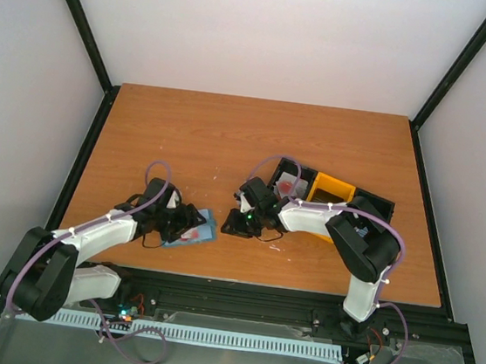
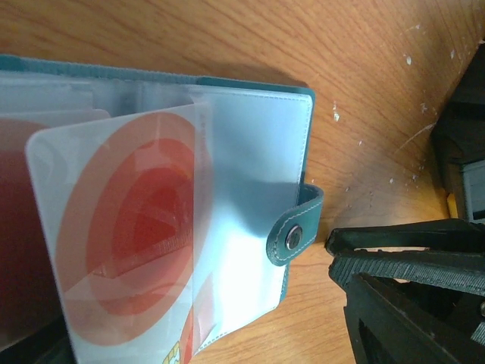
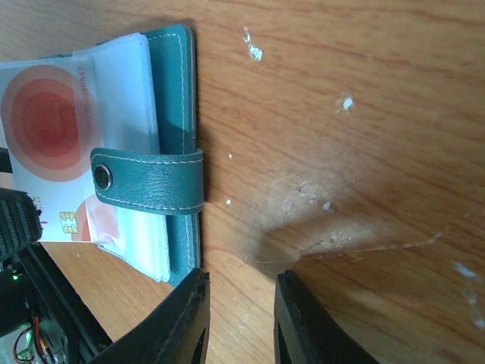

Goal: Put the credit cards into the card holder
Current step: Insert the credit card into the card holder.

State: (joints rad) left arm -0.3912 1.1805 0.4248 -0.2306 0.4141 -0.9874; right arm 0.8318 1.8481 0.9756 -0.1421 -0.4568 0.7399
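Observation:
The teal card holder [image 1: 203, 228] lies open on the table under my left gripper [image 1: 179, 221]. In the left wrist view a red-and-white credit card [image 2: 125, 235] sits partly inside its clear sleeves [image 2: 250, 189], next to the snap tab [image 2: 295, 235]. One left finger [image 2: 402, 262] stands clear of the tab at the right; the jaws are wide, so this gripper is open. My right gripper [image 3: 241, 315] hovers open over bare wood just right of the holder [image 3: 173, 83], nothing between its fingers. Another red card [image 1: 291, 186] lies in the tray.
A black-and-yellow three-compartment tray [image 1: 332, 189] stands behind the right arm at mid-right. Black frame posts [image 1: 83, 159] border the wooden table. Small white specks [image 3: 254, 51] dot the wood near the holder.

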